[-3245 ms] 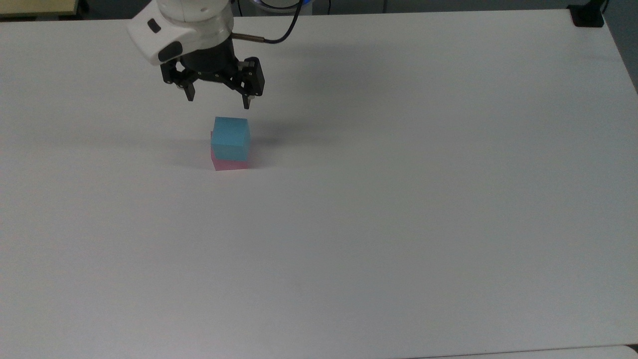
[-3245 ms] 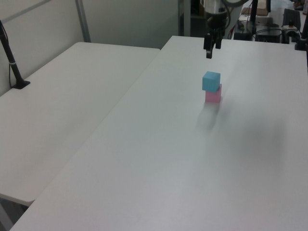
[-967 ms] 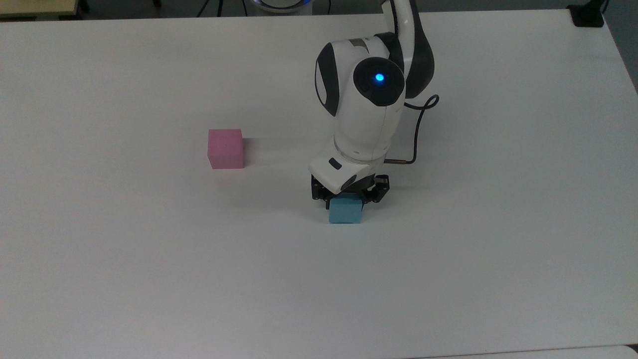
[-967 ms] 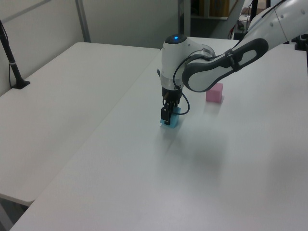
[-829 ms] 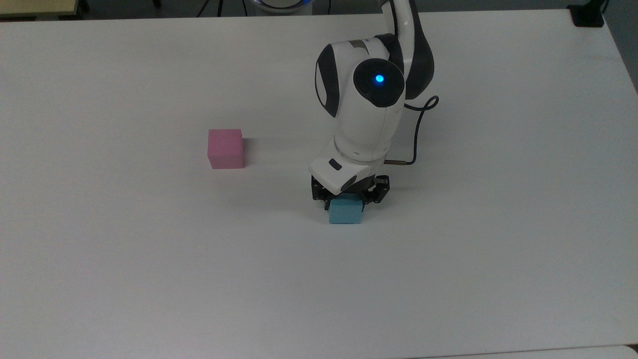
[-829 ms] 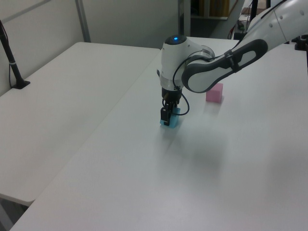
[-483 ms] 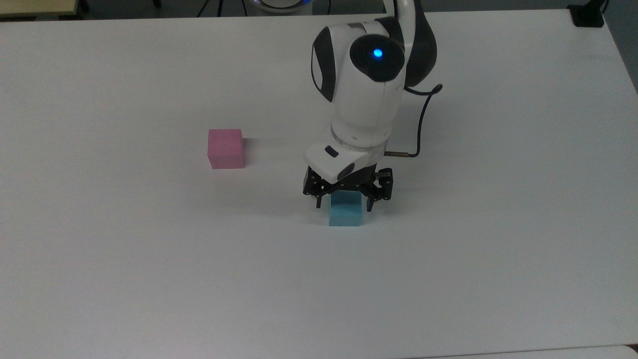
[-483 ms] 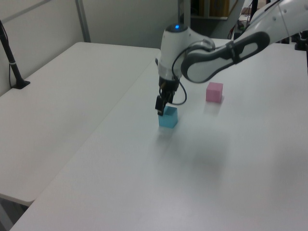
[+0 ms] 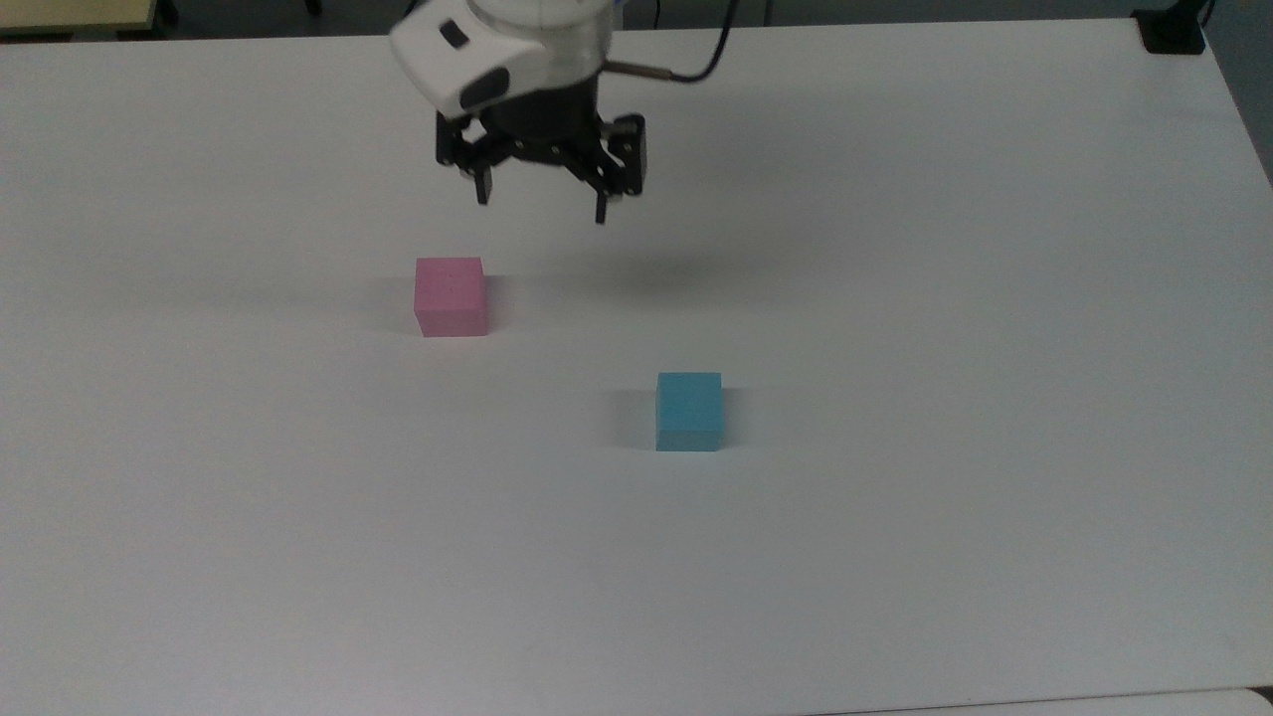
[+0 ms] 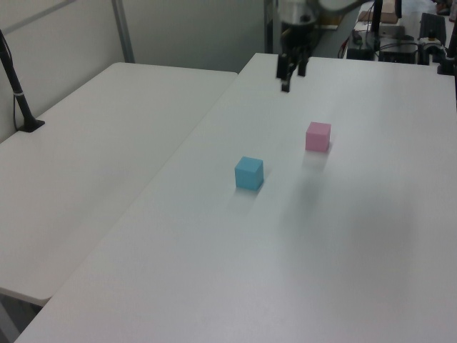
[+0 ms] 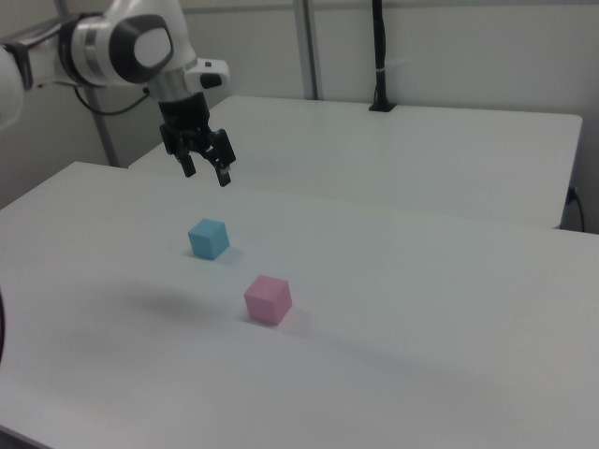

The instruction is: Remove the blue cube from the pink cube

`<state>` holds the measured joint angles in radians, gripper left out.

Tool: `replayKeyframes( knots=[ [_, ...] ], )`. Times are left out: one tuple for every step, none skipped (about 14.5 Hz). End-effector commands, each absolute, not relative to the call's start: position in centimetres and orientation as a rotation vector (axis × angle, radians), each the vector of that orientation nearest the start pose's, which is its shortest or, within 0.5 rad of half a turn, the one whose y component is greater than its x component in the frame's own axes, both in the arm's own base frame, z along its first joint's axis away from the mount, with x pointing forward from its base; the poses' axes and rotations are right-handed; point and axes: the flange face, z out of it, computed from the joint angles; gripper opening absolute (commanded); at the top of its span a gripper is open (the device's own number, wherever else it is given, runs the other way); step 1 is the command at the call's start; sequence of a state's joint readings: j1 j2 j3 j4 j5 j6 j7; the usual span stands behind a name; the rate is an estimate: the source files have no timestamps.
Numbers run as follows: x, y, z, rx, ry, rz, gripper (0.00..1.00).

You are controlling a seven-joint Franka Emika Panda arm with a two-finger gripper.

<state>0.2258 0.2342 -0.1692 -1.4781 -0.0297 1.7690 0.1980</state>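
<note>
Jaws spread wide and holding nothing: your gripper (image 9: 542,204) hangs high over the far part of the table (image 9: 895,557), clear of both cubes. The blue cube (image 9: 689,411) sits flat on the table by itself, well apart from the pink cube (image 9: 451,295), to the right of it and nearer in the top view. Nothing rests on the pink cube.

Judging from that, the unstacking looks done, and what is left to you is parking the arm cleanly. Keep the jaws apart and stay at height while you travel, so no finger comes down onto either cube. In the top view the gripper is just beyond the pink cube and a little to its right, so avoid dropping straight down there. If you want to confirm the result, check in the right view that the blue cube (image 11: 208,238) and the pink cube (image 11: 268,298) show bare table between them; they do.

Around them the white table carries nothing else. A second white table (image 10: 93,143) stands alongside, with a black post (image 10: 16,86) on it, far from your path. Nothing blocks a retreat.
</note>
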Motion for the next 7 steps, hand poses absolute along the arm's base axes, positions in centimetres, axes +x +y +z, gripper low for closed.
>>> replayKeyframes(
  knots=[
    [58.92,1.81,55.74,-3.187,0.156,-0.018,1.00],
    [58.71,1.78,55.73,-3.185,0.137,-0.015,1.00],
    [58.60,1.68,55.98,-3.182,0.142,-0.019,1.00],
    [58.48,1.66,56.35,-3.180,0.159,-0.031,1.00],
    [58.47,1.66,56.35,-3.180,0.160,-0.031,1.00],
    [58.56,1.67,56.25,-3.180,0.159,-0.029,1.00],
    [58.56,1.67,56.25,-3.181,0.157,-0.029,1.00]
  ],
)
